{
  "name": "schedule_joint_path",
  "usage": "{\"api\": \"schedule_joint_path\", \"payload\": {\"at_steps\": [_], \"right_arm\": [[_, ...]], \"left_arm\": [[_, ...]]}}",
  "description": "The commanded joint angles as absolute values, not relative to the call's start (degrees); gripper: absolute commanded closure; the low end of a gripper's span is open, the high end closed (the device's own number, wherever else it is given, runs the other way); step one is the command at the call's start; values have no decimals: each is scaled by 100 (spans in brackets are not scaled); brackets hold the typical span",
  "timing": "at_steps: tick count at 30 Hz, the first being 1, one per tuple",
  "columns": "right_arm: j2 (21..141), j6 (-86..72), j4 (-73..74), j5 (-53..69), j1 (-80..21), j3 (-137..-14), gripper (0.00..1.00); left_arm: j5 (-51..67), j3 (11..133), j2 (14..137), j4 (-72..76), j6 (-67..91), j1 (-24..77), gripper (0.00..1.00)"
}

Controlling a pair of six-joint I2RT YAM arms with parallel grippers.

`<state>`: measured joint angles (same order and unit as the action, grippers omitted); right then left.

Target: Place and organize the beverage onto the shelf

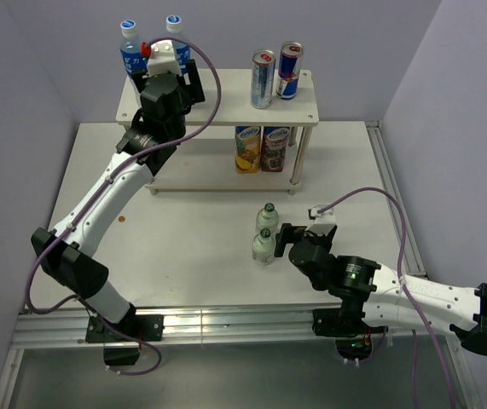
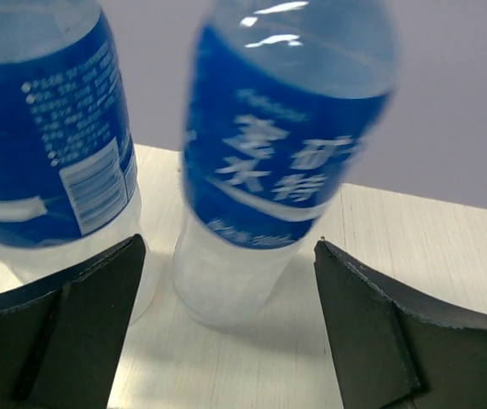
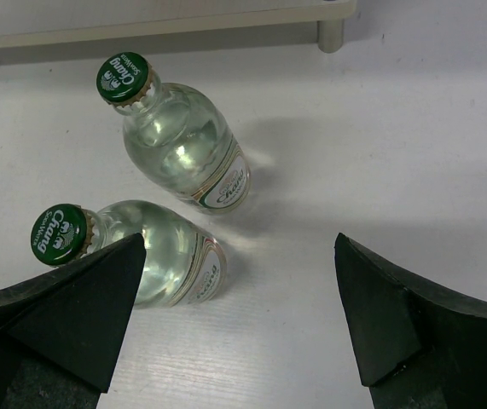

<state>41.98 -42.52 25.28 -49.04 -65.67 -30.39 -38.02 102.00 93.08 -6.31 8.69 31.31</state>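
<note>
The shelf [image 1: 217, 106] stands at the back of the table. Two blue-labelled water bottles [image 1: 130, 47] [image 1: 176, 36] stand on the left of its top board, with two cans [image 1: 263, 78] on the right. Two cartons [image 1: 260, 149] stand on the lower tier. My left gripper [image 1: 168, 66] is open just in front of the right water bottle [image 2: 286, 153], which stands a little beyond my fingertips; the other water bottle [image 2: 47, 128] is at its left. Two green-capped glass bottles [image 1: 267, 217] [image 1: 263, 245] stand on the table. My right gripper [image 1: 279, 240] is open and empty beside them [image 3: 188, 145] [image 3: 162, 260].
The shelf's front right leg [image 3: 330, 34] is just beyond the glass bottles. Grey walls close in the back and sides. A metal rail [image 1: 226, 324] runs along the near table edge.
</note>
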Motion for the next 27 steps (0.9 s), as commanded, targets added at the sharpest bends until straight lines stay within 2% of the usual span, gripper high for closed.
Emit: {"api": "schedule_joint_path", "payload": {"at_steps": [1, 5, 6, 15, 18, 21, 27], "right_arm": [[4140, -4298, 2364, -5080, -6592, -2997, 2], [4113, -4298, 2355, -5080, -6592, -2988, 2], [4096, -4289, 2347, -5063, -6592, -2988, 2], [4087, -4307, 2373, -5089, -6592, -2997, 2], [4052, -4333, 2390, -5106, -6600, -2980, 2], [4026, -4350, 2391, -5159, -6592, -2979, 1], [3903, -4543, 2487, -5414, -6592, -2953, 2]], "left_arm": [[-3613, 9898, 8781, -729, 1195, 3129, 12], [-3621, 9423, 8412, -747, 1248, 3278, 8], [-3708, 9335, 8359, -747, 1239, 3331, 3], [-4254, 8210, 7437, -1054, 1572, 4191, 1], [-4184, 7177, 6813, -1081, 1818, 4587, 1], [-3728, 6184, 6128, -1020, 2038, 5044, 1], [-1462, 4188, 4844, -54, 2153, 5703, 1]]}}
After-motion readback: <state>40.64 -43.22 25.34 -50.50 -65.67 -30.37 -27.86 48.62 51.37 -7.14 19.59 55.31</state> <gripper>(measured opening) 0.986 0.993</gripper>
